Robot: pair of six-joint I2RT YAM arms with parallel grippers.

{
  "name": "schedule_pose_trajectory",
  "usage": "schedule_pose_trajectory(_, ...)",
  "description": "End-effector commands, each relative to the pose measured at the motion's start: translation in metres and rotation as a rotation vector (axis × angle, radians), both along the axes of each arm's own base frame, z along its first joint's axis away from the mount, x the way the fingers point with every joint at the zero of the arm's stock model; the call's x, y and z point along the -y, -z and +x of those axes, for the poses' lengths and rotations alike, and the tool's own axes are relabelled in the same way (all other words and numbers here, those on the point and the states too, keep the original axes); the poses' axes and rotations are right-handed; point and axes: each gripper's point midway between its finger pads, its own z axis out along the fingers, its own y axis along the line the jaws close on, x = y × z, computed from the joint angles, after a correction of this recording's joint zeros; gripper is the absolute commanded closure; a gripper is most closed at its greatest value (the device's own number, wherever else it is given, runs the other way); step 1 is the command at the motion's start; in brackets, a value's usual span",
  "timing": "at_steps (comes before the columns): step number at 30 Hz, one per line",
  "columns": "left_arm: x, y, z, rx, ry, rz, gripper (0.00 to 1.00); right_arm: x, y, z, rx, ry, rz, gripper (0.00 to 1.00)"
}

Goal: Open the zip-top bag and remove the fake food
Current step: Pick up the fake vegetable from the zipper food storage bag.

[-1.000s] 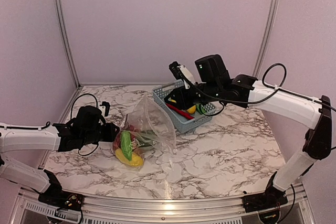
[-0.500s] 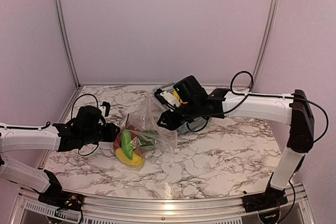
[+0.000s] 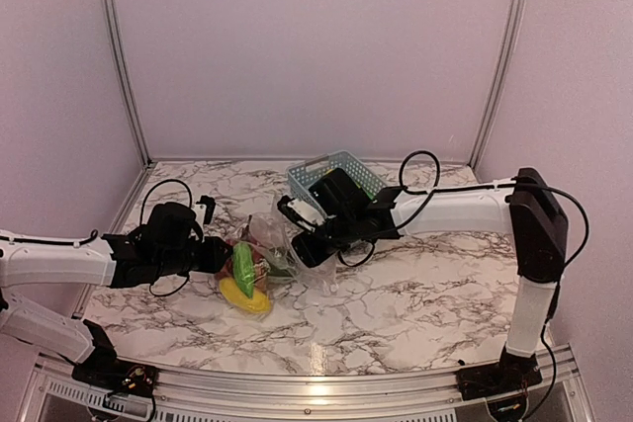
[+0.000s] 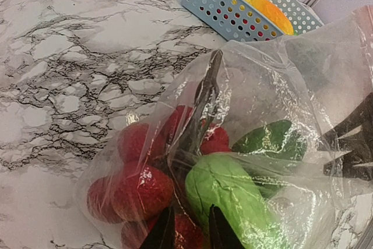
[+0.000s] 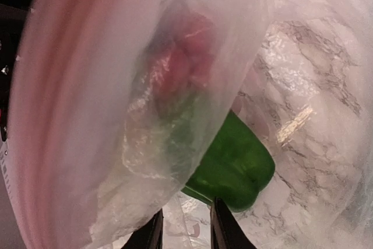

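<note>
Mia: What is the biggest thing there?

Tom: One table [image 3: 415,294] with marble lines. One zip-top bag [image 4: 262,86] lies on its side on it, stretched from left to right. One basket [image 4: 221,13] stands behind the bag.

Mia: Who has the bag?

Tom: The left pincer [image 4: 187,231] is partly open at a fold of plastic at the bag's left end. The right pincer [image 5: 185,231] is at the other end, with plastic all around it. Its fingers have a small gap. The view is too blurry to tell if they pinch anything.

Mia: Where is the fake food [image 3: 242,274]?

Tom: Most of it is inside the bag, heaped near the left pincer. The dark green piece [image 5: 239,170] lies just in front of the right pincer, a little to its left. So the right pincer is the nearer one, and it would likely grab that piece next.

Mia: How many are there?

Tom: In the bag there is one light green piece [image 4: 227,199], one dark green piece, one yellow piece [image 3: 242,295] and at least four red fruits [image 4: 140,188]. Two yellow-orange pieces [image 4: 271,13] sit in the basket.
</note>
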Motion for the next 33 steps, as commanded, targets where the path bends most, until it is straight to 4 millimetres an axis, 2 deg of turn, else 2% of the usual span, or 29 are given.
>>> schedule_pose_trajectory(1, 0.002, 0.001, 0.001, -0.005, 0.004, 0.006, 0.77, -0.022, -0.007, -0.028, -0.032, -0.058, 0.04, 0.73)
schedule_pose_trajectory(6, -0.005, -0.003, 0.007, 0.008, -0.013, 0.04, 0.77, -0.037, -0.022, -0.059, -0.045, -0.111, 0.078, 0.7)
schedule_pose_trajectory(10, -0.005, -0.014, 0.01, 0.023, -0.002, 0.05, 0.77, -0.03, -0.018, -0.05, -0.032, -0.054, 0.056, 0.7)
schedule_pose_trajectory(15, 0.013, -0.045, 0.004, 0.055, 0.06, 0.015, 0.77, -0.03, -0.019, -0.044, -0.038, -0.027, 0.077, 0.7)
schedule_pose_trajectory(17, 0.024, -0.049, -0.003, 0.048, 0.096, -0.02, 0.77, -0.031, -0.022, -0.041, -0.036, -0.016, 0.086, 0.7)
schedule_pose_trajectory(21, 0.042, -0.035, -0.018, 0.0, 0.141, -0.068, 0.77, -0.029, -0.025, -0.033, -0.036, 0.019, 0.099, 0.7)
schedule_pose_trajectory(25, 0.049, -0.012, -0.028, -0.061, 0.157, -0.107, 0.78, -0.025, -0.031, -0.023, -0.018, 0.055, 0.11, 0.69)
schedule_pose_trajectory(28, 0.043, 0.007, -0.034, -0.106, 0.147, -0.078, 0.78, -0.022, -0.033, -0.015, 0.008, 0.059, 0.106, 0.66)
schedule_pose_trajectory(33, 0.017, 0.037, -0.036, -0.163, 0.094, 0.023, 0.79, -0.022, -0.021, -0.001, 0.099, 0.029, 0.049, 0.53)
